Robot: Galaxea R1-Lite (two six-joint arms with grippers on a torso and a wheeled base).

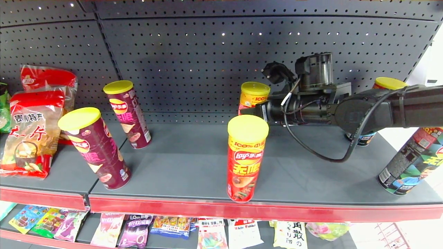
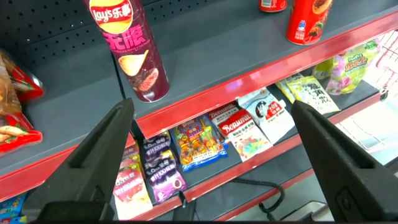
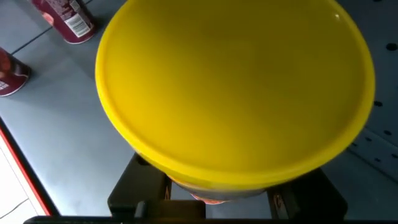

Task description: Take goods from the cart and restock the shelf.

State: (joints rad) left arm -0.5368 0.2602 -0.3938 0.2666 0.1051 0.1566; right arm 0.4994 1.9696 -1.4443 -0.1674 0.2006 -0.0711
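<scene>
Head view: right claw (image 1: 250, 111) clasps rear red can (image 1: 254, 94) at frame centre, behind front red can (image 1: 246, 159) on shelf (image 1: 187, 155); base hidden. Placing step, likely near end. Next: set down, release, withdraw without tipping either can. Left claw (image 2: 212, 106) spread wide, empty.

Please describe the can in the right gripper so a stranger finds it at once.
On the grey shelf with the red edge, look mid-shelf by the pegboard wall. The red can with a yellow lid stands behind a similar front can; only it sits in the right gripper.
</scene>
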